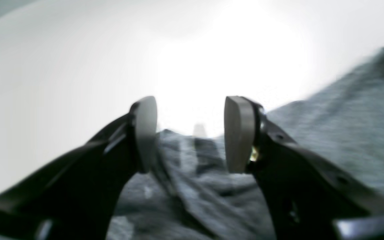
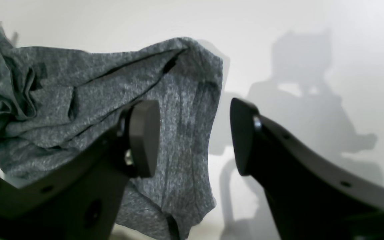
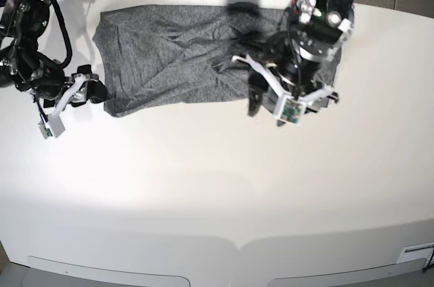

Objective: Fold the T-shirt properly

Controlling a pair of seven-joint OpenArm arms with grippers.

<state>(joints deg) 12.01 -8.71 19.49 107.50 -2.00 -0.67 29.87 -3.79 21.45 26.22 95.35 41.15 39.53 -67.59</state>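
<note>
Heather-grey knit cloth fills the far half of my base view: the T-shirt (image 3: 176, 56) lies spread but rumpled on the white bench (image 3: 217, 185), with soft creases running across its thin, speckled fabric. It carries no print, and I can read no label or writing on it anywhere.

My left end effector (image 3: 288, 100) hangs over the shirt's right part, near its near edge. Through the left wrist camera the picture is blurred, yet I can see the two pale, rounded pads (image 1: 238, 133) standing wide apart, with bunched grey folds (image 1: 192, 173) showing between and beyond them. Nothing is pinched between the pads.

My right end effector (image 3: 88, 90) sits at the shirt's left end, just beside its near-left corner. In the right wrist camera its dark, matte fingers (image 2: 143, 138) are also parted widely with nothing between them. The shirt (image 2: 95, 96) lies beyond them, mostly to the left of the gap, showing a fine mottled weave, a long seam line, and a folded-over corner. The bare bench (image 2: 298, 66) is smooth, slightly glossy and crossed by the arm's shadow.
</note>
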